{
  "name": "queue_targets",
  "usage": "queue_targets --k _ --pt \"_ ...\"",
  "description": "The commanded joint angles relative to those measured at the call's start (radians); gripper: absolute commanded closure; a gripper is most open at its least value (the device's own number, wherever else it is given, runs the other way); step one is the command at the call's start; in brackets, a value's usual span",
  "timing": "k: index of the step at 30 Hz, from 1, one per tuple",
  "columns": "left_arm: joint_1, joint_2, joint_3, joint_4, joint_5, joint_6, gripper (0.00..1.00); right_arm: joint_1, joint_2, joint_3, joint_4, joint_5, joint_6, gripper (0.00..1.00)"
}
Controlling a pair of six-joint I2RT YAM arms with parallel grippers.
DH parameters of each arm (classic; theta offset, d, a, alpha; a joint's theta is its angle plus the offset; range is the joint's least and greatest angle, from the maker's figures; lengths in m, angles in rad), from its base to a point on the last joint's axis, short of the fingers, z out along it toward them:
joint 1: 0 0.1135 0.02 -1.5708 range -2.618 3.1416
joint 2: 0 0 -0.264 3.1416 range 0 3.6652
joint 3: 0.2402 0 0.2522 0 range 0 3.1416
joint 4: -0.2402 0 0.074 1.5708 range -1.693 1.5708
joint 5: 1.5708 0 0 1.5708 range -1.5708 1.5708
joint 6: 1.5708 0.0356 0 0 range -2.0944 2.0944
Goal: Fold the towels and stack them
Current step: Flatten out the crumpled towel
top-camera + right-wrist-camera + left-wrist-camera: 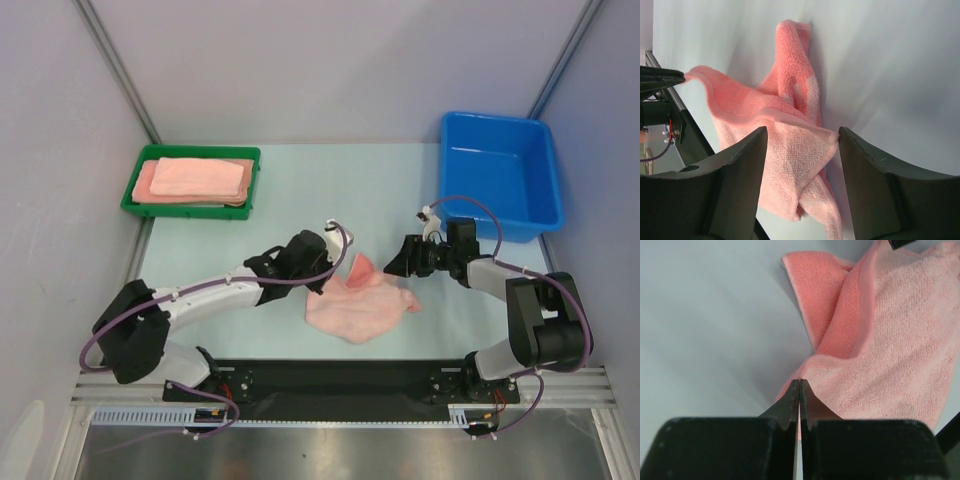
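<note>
1. The loose pink towel (358, 308) lay crumpled on the table (300, 195), a little toward 6 o'clock from its middle in the top view, between the two arms.
2. One corner of it was lifted off the surface at the cloth's 11 o'clock, so a peaked fold stood up along that edge. The rest (890, 355) spread flat toward 5 o'clock.
3. The left gripper (799, 390) held that raised corner, its two fingers pressed together with only a hairline slit between them and the towel's hem caught at the tips.
4. In the top view this left gripper (335, 270) sat at the towel's 10 o'clock.
5. The right gripper (802, 131) stood spread wide, one finger on each side of a bunched ridge of the towel (790, 150). Whether the pads touched the cloth cannot be told.
6. From above, the right gripper (397, 265) was at the towel's 1 o'clock, pointing toward 9.
7. The folded towels (195, 178), pink and peach, lay stacked flat in the green tray (190, 208) at the table's 10 o'clock, well apart from the loose one.
8. A blue bin (495, 122) stood at the table's 2 o'clock, beyond the right arm.
</note>
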Motion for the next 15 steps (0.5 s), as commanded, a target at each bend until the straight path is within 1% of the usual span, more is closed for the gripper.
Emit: queue_targets --k 1,5,6,9,10,11,13,14,15 --pt "0.03 0.017 0.046 0.004 0.044 -0.033 1.0 -0.001 0.009 0.004 0.048 -0.03 -0.003 0.37" --pt "0.053 0.037 0.047 0.012 0.05 -0.051 1.0 0.005 0.037 0.01 0.048 -0.039 -0.002 0.44" --pt "0.062 0.04 0.049 0.01 0.076 -0.051 1.0 0.006 0.04 0.011 0.046 -0.036 -0.002 0.45" --pt "0.087 0.056 0.049 0.015 0.116 -0.066 1.0 0.006 0.061 0.024 0.036 -0.033 -0.002 0.52" --pt "0.092 0.059 0.049 0.02 0.128 -0.074 1.0 0.007 0.067 0.027 0.031 -0.033 -0.002 0.61" --pt "0.098 0.062 0.047 0.021 0.154 -0.077 1.0 0.007 0.078 0.034 0.022 -0.031 -0.002 0.68" --pt "0.116 0.066 0.043 0.03 0.173 -0.089 1.0 0.007 0.083 0.037 0.022 -0.028 0.004 0.79" --pt "0.124 0.068 0.041 0.03 0.183 -0.092 1.0 0.007 0.084 0.041 0.016 -0.024 0.004 0.89" --pt "0.136 0.069 0.041 0.029 0.199 -0.097 1.0 0.007 0.083 0.05 0.005 -0.019 0.003 0.97"
